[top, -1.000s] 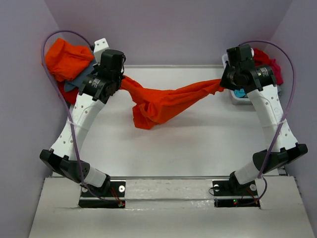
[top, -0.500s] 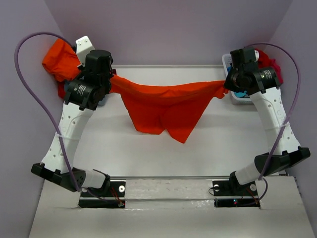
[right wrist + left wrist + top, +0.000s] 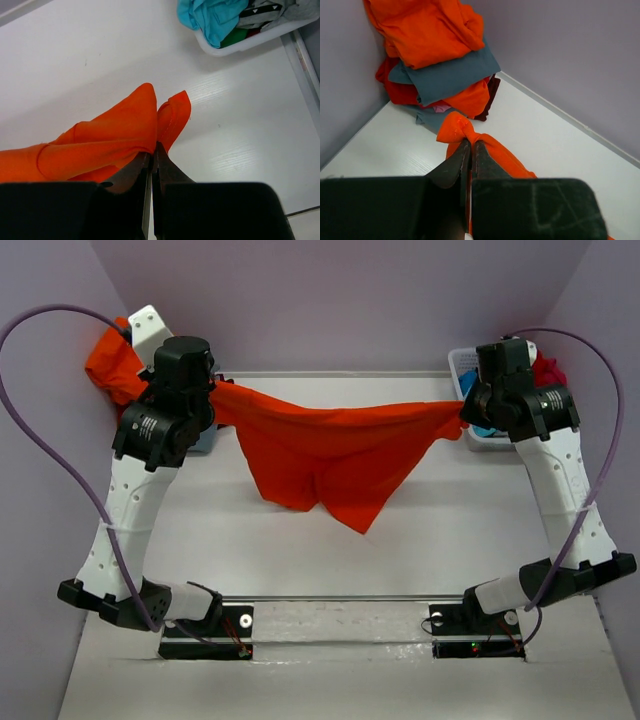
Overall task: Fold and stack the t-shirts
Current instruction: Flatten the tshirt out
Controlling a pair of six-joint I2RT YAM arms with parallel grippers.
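Currently left tool (image 3: 471,145) and right tool (image 3: 151,155) are clamping tight on bunched corners of the orange t-shirt (image 3: 330,455); pulling it tauter is risking one corner slipping free.

a plain orange-red, without print, is shown by the stretched shirt (image 3: 330,455). in the pile (image 3: 435,65) at ten o'clock, a bright orange shirt (image 3: 427,30) is seen on top and a slate-grey shirt (image 3: 455,75) beneath it, then a red shirt (image 3: 400,92), a dark maroon edge (image 3: 491,92) and a pink scrap (image 3: 440,107). the basket (image 3: 250,42) at two o'clock is white; turquoise cloth (image 3: 212,17), a green bit (image 3: 235,36) and grey cloth (image 3: 295,7) are seen in it. the table (image 3: 420,540) is white, the walls (image 3: 340,300) pale lilac. the arms (image 3: 135,505) are white with black joints, the cables (image 3: 62,309) purple.
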